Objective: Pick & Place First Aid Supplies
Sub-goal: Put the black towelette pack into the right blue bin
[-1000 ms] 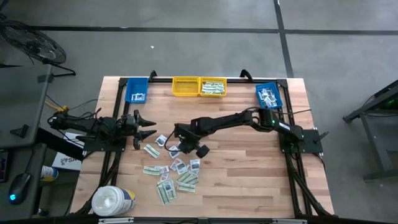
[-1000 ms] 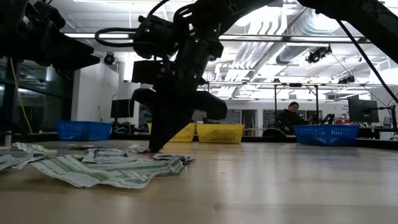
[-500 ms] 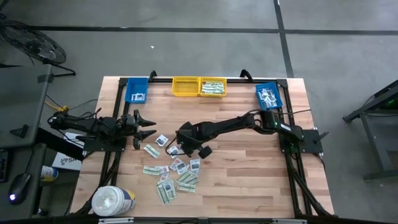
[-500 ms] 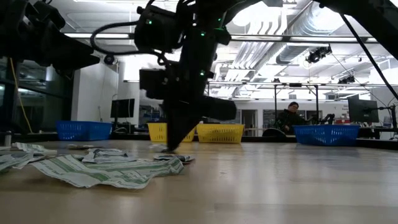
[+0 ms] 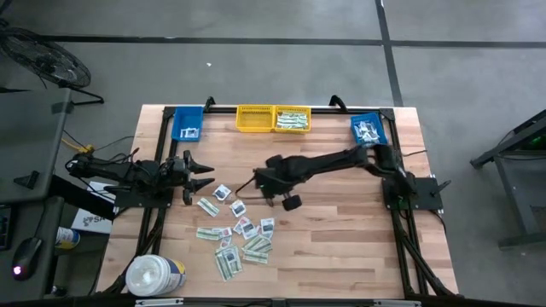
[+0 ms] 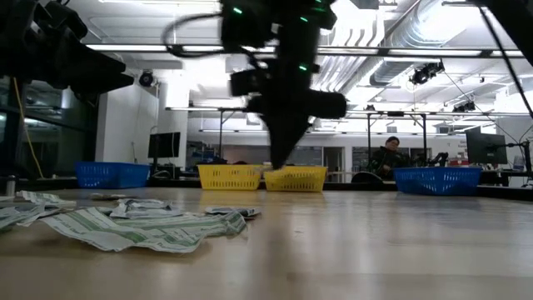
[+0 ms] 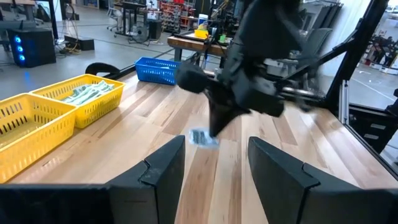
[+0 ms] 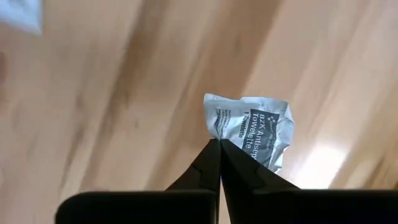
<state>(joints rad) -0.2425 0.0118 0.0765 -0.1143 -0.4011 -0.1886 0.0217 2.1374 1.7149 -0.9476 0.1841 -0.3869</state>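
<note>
Right gripper (image 8: 219,144), its two dark fingers pressed tip to tip, is clenched on a small squarish white paper packet with dark blue print (image 8: 250,129), pinching it by one crumpled edge so that the packet stands out beyond the fingertips and hangs clear of the pale wooden table (image 5: 341,247). From above, this gripper (image 5: 256,181) sits over the middle of the table, at the end of an arm stretched far across from the right side, and the left wrist view shows the same packet (image 7: 200,137) dangling under its tips, off the wood. Nearest the front edge lies the loose pile of remaining first aid packets (image 5: 239,234), long green-white strips mixed with small white squares, just in front of the lifted one. The left gripper (image 5: 203,176) waits with its fingers spread and nothing between them, raised at the left side of the table, beside that pile. Farther back, along the rear edge, stand two yellow plastic mesh bins (image 5: 273,118) side by side, flanked by a blue plastic bin at the left rear corner (image 5: 188,124) and a blue plastic bin at the right rear corner (image 5: 368,130); the right one already holds similar white packets. I judge the carry runs backward and to the right from the gripper, toward that bin, which the right arm reaches more easily.
</note>
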